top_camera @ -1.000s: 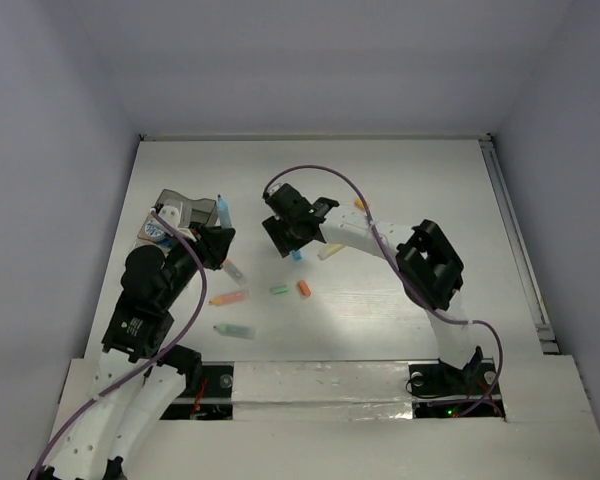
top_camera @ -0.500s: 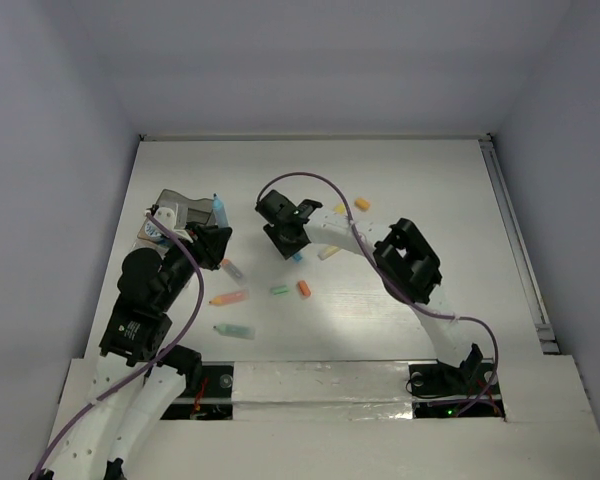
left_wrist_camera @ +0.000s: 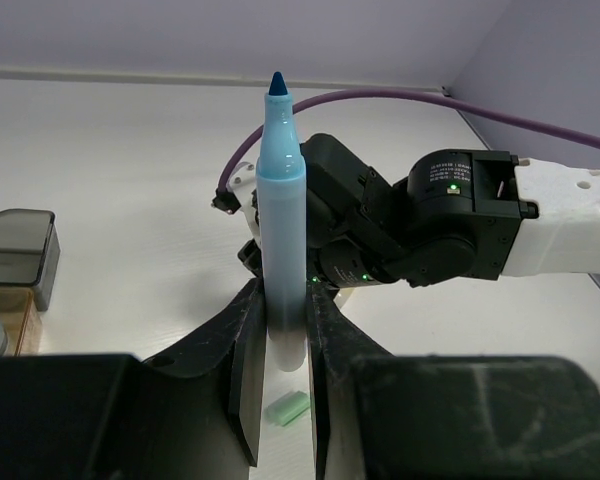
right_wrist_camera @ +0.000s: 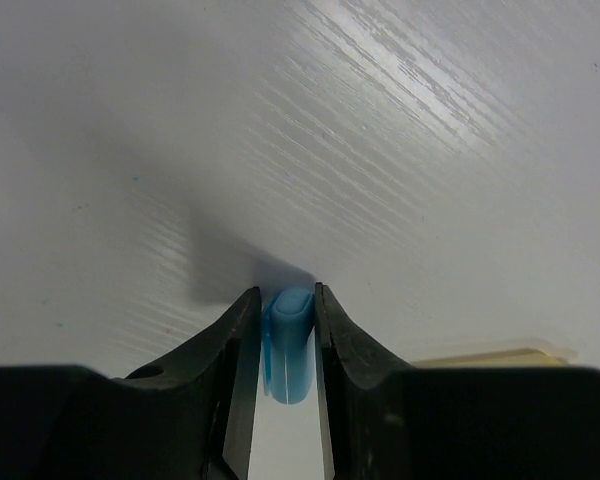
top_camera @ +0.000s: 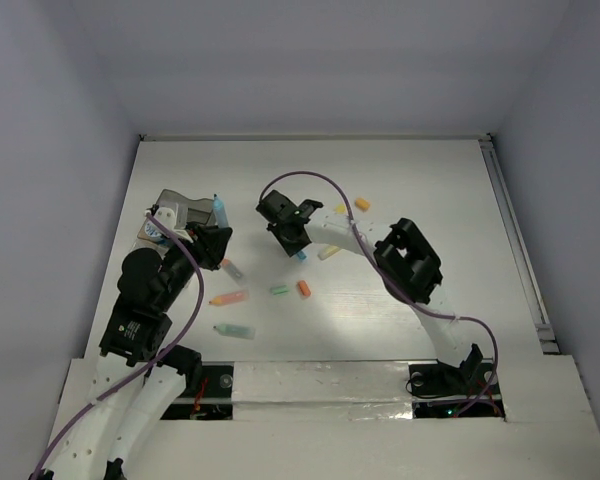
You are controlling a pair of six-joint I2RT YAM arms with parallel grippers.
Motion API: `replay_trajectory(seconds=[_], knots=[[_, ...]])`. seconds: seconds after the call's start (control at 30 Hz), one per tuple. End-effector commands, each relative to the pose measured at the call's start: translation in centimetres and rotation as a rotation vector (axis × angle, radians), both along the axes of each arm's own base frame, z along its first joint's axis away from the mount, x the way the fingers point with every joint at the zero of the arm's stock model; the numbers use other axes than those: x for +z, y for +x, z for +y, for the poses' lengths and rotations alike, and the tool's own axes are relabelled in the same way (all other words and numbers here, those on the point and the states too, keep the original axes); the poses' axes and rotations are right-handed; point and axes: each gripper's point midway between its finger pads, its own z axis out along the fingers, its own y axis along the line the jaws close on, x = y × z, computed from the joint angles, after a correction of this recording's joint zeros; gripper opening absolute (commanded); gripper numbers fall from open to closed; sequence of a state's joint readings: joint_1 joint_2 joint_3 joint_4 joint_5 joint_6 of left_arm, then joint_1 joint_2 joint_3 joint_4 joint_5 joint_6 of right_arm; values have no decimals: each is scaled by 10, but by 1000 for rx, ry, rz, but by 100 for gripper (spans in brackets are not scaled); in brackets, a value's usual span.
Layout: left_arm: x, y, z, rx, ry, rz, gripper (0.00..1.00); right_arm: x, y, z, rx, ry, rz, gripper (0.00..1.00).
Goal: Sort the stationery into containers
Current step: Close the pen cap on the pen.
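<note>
Since a second ago my right claw [top_camera: 298,246] has only shifted slightly over the small blue cap [right_wrist_camera: 289,355], jaws narrowing. My left claw [left_wrist_camera: 282,330] has edged a little toward the grey box [top_camera: 180,211].

Nearest my bases, on the near side of the left claw, a green marker [top_camera: 235,331] and an orange marker [top_camera: 229,298] lie loose on the bench [top_camera: 420,170]. A green cap [top_camera: 279,290] and an orange cap [top_camera: 304,289] sit just on the near side of the right claw, apart from each other.

My left claw is clamped low on the barrel of the blue marker [left_wrist_camera: 280,200], whose tip points out past my fingertips. The grey box is just to that claw's left, with the round pot [top_camera: 156,232] at the box's near corner.

My right claw points down at the bench, both fingers pressed against the sides of the small blue cap, which rests on the surface. A yellow piece [right_wrist_camera: 490,355] lies just to its right. Two more small pieces, one orange and one yellow, lie beyond it to the right.

I judge two steps are running at once: the marker is ready to be capped, and the cap is only just gripped. Next, the left claw needs to hold the marker out to meet the right claw for capping. The right must lift straight up, since the cap is stubby and the hold shallow. The containers lie well to the left of the right claw and my arms are already close, so the right should bring the cap to the marker.
</note>
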State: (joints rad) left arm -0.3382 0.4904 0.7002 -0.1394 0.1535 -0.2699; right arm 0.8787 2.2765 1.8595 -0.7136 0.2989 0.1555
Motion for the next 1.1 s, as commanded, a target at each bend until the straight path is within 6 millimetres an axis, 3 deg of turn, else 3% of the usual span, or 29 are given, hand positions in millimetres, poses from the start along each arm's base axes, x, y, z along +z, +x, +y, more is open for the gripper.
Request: replay_trajectory(seconds=[0.0, 0.1, 0.13, 0.17, 0.23, 0.33, 0.37, 0.4, 0.43, 0.6, 0.73, 1.07], knots=[[27, -2, -5, -34, -21, -77, 0, 24, 9, -2, -33, 79, -43, 0], [27, -5, -15, -96, -26, -81, 0, 75, 16, 13, -25, 257, -128, 0], [29, -7, -19, -119, -33, -87, 0, 118, 21, 23, -10, 375, -206, 0], [29, -11, -25, -163, -37, -88, 0, 124, 14, 23, -2, 418, -208, 0], [33, -14, -32, -206, -49, -103, 0, 167, 14, 36, 44, 587, -271, 0], [39, -23, -44, -293, -76, -126, 0, 224, -7, 36, 98, 776, -336, 0], [39, -29, -51, -345, -83, -127, 0, 255, -16, 32, 114, 855, -372, 0], [38, -30, -55, -370, -90, -121, 0, 252, -29, 33, 150, 889, -346, 0], [42, -32, -59, -399, -100, -137, 0, 276, -33, 36, 182, 973, -390, 0], [51, -49, -77, -549, -180, -132, 0, 347, -76, 24, 298, 1272, -409, 0], [57, -57, -87, -643, -202, -162, 0, 388, -98, 19, 375, 1460, -420, 0], [55, -80, -90, -743, -227, -185, 0, 430, -115, 23, 474, 1723, -373, 0]])
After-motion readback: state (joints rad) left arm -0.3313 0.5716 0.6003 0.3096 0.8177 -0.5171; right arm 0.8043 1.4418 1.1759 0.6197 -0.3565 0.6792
